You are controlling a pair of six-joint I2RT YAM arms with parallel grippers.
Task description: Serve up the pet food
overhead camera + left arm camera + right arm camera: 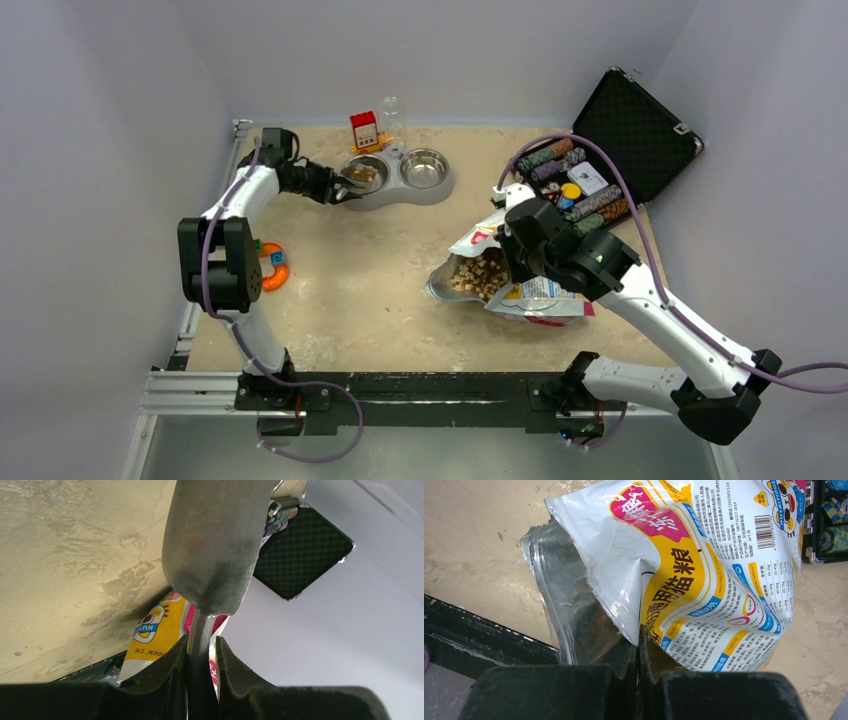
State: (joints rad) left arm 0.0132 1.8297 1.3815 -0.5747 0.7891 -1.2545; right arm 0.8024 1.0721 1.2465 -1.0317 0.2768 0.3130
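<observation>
The pet food shows as brown kibble (478,275) in the open mouth of the white-and-yellow bag (535,295) lying at mid-right. More kibble (365,176) lies in the left bowl of the double metal feeder (440,188) at the back. My left gripper (340,188) is shut on the handle of the metal scoop (210,545), which is tipped over that left bowl. My right gripper (508,258) is shut on the upper lip of the bag (704,565) and holds the mouth open. The right bowl (424,168) has no kibble in it.
An open black case of poker chips (600,170) stands at the back right, close behind the bag. A small red box (365,130) and a clear glass (392,115) stand behind the feeder. An orange ring toy (272,265) lies at the left. Walls close in on three sides.
</observation>
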